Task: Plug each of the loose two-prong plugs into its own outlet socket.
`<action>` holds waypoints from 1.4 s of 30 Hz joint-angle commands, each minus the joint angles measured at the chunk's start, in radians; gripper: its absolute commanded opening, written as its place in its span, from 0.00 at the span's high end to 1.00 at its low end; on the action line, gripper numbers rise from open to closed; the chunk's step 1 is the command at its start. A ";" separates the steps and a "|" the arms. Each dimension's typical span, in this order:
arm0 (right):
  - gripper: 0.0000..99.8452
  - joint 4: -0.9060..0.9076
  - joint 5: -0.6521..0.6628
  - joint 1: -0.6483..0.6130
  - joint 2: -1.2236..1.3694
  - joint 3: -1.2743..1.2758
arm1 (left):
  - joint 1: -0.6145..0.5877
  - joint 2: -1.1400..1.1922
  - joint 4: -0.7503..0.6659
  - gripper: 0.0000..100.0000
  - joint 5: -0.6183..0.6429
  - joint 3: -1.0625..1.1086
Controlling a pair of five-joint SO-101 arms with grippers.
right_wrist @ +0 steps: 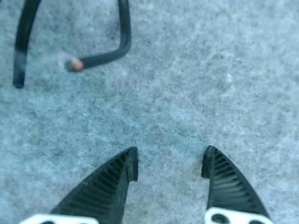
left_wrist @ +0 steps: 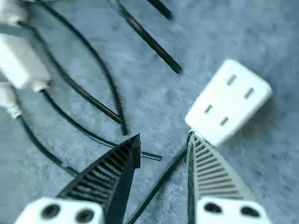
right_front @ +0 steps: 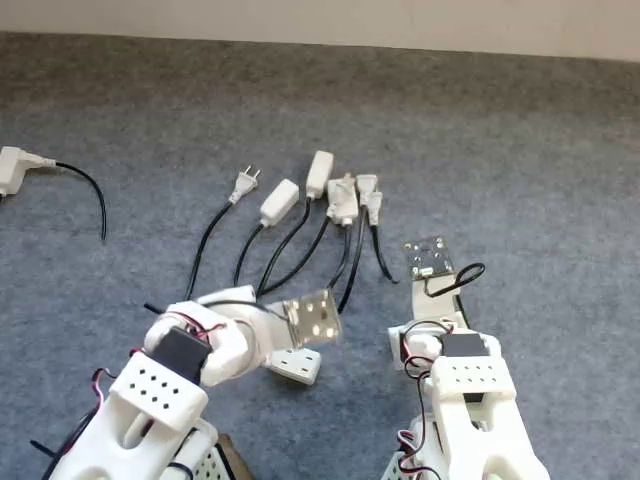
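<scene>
Grey felt covers the bench (right_front: 520, 150). Left end effector (left_wrist: 163, 140) spread beside the socket block (left_wrist: 229, 107), probably to steady it; right end effector (right_wrist: 170, 154) also spread. Next: pinch a loose plug (right_front: 244, 183) beyond the block.

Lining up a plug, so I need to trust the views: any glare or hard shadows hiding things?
High view: soft, even light on the carpet, one bright reflection on the left arm's wrist plate. Left wrist view: the outlet block is bright, yet its slots show. Right wrist view: no glare, carpet evenly lit ahead of the right pincer.
</scene>
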 commanded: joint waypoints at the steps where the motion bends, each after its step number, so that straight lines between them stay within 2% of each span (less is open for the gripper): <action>1: 0.78 -0.015 -0.002 -0.013 -0.013 -0.004 | -0.068 -0.005 -0.103 0.84 0.233 -0.101; 6: 0.78 -0.015 -0.002 -0.010 -0.019 -0.004 | -0.228 0.038 -0.493 0.84 0.667 -0.027; 8: 0.78 -0.015 -0.002 -0.010 -0.019 -0.008 | -0.325 0.093 -0.583 0.84 0.741 -0.024; 12: 0.78 -0.022 -0.002 -0.010 -0.021 -0.053 | -0.507 0.265 -0.623 0.84 0.816 -0.048; 15: 0.78 -0.022 -0.009 -0.022 -0.010 -0.194 | -0.582 0.406 -0.697 0.84 0.830 -0.079; 19: 0.78 0.088 -0.103 -0.091 0.030 -0.475 | -0.591 0.555 -0.755 0.84 0.830 -0.128; 23: 0.78 0.147 -0.186 -0.173 0.196 -0.705 | -0.595 0.645 -0.755 0.84 0.830 -0.177; 26: 0.78 0.070 -0.204 -0.208 0.340 -0.725 | -0.610 0.654 -0.755 0.84 0.830 -0.182; 33: 0.78 -0.114 -0.203 -0.189 0.693 -0.852 | -0.598 0.656 -0.755 0.84 0.829 -0.177; 42: 0.78 -0.151 -0.204 -0.179 0.969 -1.075 | -0.547 0.661 -0.755 0.84 0.825 -0.176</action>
